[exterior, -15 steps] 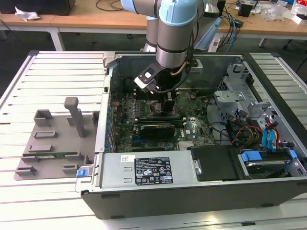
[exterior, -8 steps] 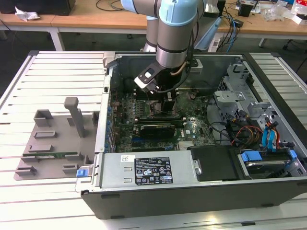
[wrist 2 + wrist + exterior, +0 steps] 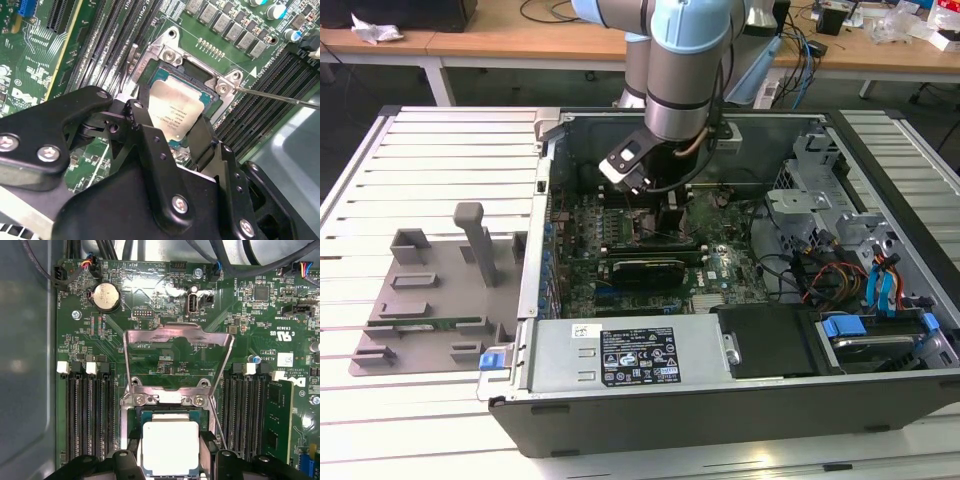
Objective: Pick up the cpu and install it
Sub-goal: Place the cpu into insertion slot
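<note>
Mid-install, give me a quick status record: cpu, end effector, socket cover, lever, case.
cpu: in the socket opening, silver top up; whether it is fully seated cannot be told
end effector: closed on the cpu, fingers against two opposite edges
socket cover: swung open, clear of the cpu
lever: unlatched, sticking out over the memory slots
computer case: side open, arm reaching inside

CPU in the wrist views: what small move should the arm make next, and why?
Probably ease straight down a little: the gripper is shut on the cpu, which lies squarely over the open socket, its load plate swung up; whether it is fully seated cannot be told.
</note>
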`<state>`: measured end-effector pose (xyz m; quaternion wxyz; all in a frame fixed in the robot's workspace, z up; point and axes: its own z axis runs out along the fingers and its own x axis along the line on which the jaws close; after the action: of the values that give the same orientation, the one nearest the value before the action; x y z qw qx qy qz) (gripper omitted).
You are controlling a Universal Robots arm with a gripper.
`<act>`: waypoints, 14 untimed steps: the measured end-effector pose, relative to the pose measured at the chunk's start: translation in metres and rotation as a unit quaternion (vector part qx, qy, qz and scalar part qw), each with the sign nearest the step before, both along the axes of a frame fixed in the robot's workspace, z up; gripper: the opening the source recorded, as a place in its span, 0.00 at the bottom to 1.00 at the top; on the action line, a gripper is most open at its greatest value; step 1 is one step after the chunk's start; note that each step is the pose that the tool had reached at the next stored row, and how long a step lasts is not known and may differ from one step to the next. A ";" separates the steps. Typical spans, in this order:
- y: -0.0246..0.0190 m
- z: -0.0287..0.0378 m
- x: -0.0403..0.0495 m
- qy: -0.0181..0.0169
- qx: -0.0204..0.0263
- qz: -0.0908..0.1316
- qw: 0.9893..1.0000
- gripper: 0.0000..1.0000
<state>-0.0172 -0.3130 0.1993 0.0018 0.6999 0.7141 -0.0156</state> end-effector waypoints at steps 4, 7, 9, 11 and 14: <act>0.0000 -0.0008 0.0000 0.000 0.000 -0.001 1.000 0.54; -0.0014 -0.0011 0.0000 0.000 0.000 -0.001 1.000 0.62; -0.0015 0.0046 0.0001 0.000 0.001 -0.001 1.000 0.62; -0.0013 0.0143 0.0001 0.000 0.005 -0.001 1.000 0.62; -0.0001 0.0229 0.0000 0.000 0.005 -0.001 1.000 0.62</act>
<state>-0.0172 -0.3131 0.2222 -0.0019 0.7005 0.7136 -0.0119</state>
